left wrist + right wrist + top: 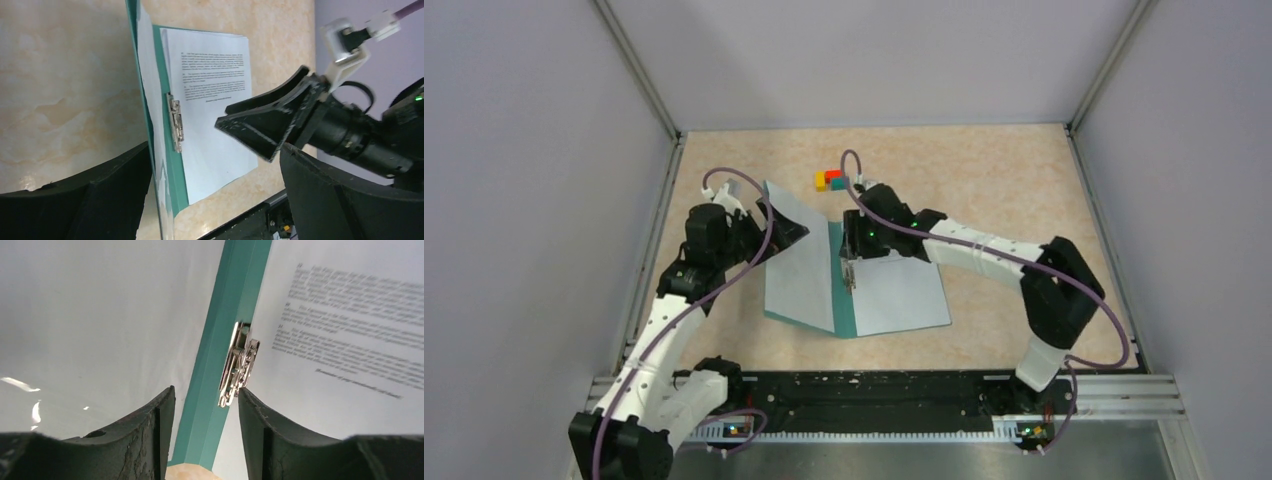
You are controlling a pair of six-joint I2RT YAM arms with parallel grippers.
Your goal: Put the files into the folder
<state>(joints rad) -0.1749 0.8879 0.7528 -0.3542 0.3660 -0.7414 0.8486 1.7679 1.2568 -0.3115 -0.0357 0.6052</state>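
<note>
The teal folder [842, 300] lies open on the table. Its left cover [799, 260] is raised and tilted, pale on the inside. The white files [902, 295] lie on its right half, with printed text showing in the left wrist view [210, 95] and the right wrist view [350, 335]. The metal clip [239, 365] sits on the spine beside them. My left gripper [779, 222] is open at the raised cover's far left edge, and the cover's edge [150, 125] rests by one finger. My right gripper [852, 262] is open, its jaws either side of the spine and the clip's lower end [202, 395].
Small yellow, red and teal blocks [831, 180] sit just beyond the folder's far edge. The booth's walls close in the table on three sides. The black rail [874, 395] runs along the near edge.
</note>
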